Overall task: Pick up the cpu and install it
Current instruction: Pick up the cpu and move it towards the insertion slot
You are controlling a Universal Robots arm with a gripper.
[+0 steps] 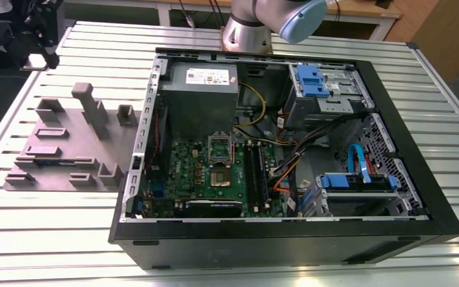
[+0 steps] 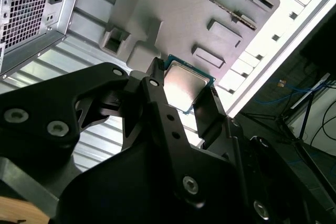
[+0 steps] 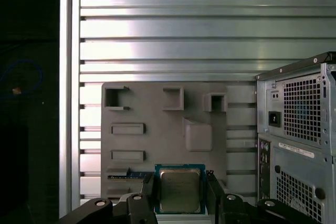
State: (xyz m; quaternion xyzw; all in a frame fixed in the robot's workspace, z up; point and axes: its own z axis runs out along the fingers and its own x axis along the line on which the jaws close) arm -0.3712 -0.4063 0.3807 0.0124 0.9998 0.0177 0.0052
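Exterior view, left to right: a grey holder tray sits on the slatted metal table. Just beside it is the computer case, lying on its side with the open side up. Inside the case, the grey power-supply box is at the far end and the green board is nearer the camera. The blue-tabbed drive cages are toward the exterior view's right. The arm stands behind the case.

Both wrist views: the claw is clenched on the cpu, with a black finger pressed to each of two opposite edges. The chip's metal face is turned to the cameras and its greenish rim shows. The chip is held above the grey tray and looks clear of it. The vented back of the case is beside the tray.
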